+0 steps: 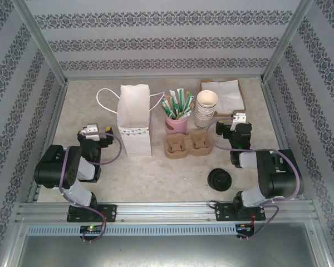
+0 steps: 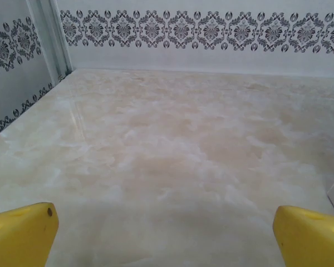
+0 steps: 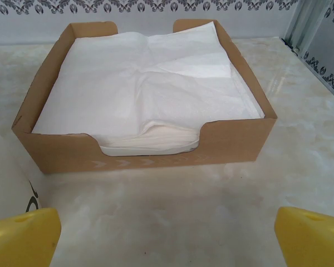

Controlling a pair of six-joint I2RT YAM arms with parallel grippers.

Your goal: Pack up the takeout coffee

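While left end effector (image 2: pixel 166 236) and right end effector (image 3: pixel 167 236) gape wide, empty, packing looks unstarted; next likely calls for reaching the cup stack (image 1: pixel 206 108).

My table (image 1: pixel 250 167) is a pale, marbled beige slab. In the overhead view, a white paper bag (image 1: pixel 134 123) with loop handles stands upright left of centre. Just right of it sits a pink cup (image 1: pixel 176 124) stuffed with green-and-white sachets. Below that in the frame, a brown cardboard cup carrier (image 1: pixel 187 144) lies flat. A stack of cream cups (image 1: pixel 205 110) stands right of the pink cup. At upper right rests a brown box of white napkins (image 3: pixel 61 150). Black lids (image 1: pixel 221 179) sit alone, lower right of centre.
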